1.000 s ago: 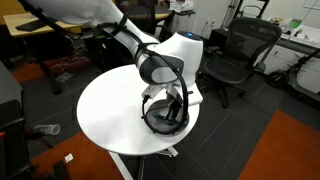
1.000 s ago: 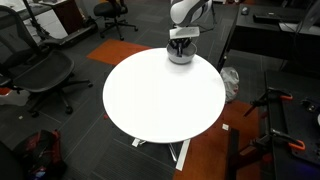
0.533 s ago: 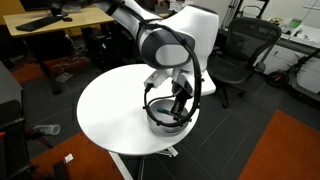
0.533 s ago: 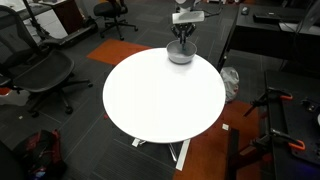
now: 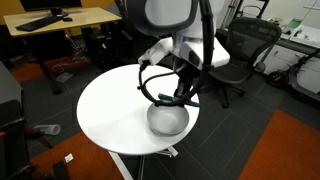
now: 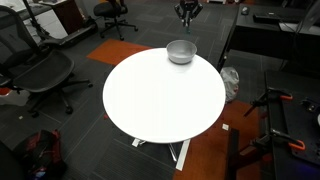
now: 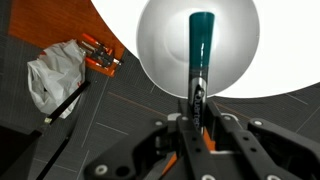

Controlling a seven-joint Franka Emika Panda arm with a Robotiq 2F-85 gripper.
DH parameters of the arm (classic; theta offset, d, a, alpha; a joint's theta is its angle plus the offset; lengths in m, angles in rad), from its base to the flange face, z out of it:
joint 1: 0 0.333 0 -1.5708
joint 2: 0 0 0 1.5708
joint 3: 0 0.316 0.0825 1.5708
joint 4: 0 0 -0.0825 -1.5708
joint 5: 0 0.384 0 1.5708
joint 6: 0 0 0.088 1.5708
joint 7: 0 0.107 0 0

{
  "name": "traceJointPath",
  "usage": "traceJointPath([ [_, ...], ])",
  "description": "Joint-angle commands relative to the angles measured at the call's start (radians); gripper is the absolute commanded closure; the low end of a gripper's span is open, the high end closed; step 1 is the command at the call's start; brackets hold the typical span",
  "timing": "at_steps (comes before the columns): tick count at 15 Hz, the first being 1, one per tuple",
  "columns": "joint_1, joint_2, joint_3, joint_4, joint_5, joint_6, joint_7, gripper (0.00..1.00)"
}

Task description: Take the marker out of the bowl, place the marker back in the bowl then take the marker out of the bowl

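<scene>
- Marker clamped by its middle in the closed gripper, teal end pointing outward.
- We see it held clear of the bowl, over it, touching nothing else.
- Bowl sits upright near the edge of the white table.
- We note the gripper well above the bowl in both exterior views.

An exterior view looks down at the bowl from close by. An exterior view stands farther back and higher, with the bowl at the far side. The wrist view looks straight down into the bowl; all three share it.
</scene>
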Motion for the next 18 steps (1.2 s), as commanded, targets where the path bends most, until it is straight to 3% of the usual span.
traceJointPath([
  [1,0.043,-0.175,0.000,-0.173,-0.051,0.020,-0.011,0.95],
  [10,0.105,-0.440,0.076,-0.394,-0.127,0.019,-0.041,0.95],
  [18,0.129,-0.531,0.177,-0.521,-0.098,0.005,-0.105,0.95],
])
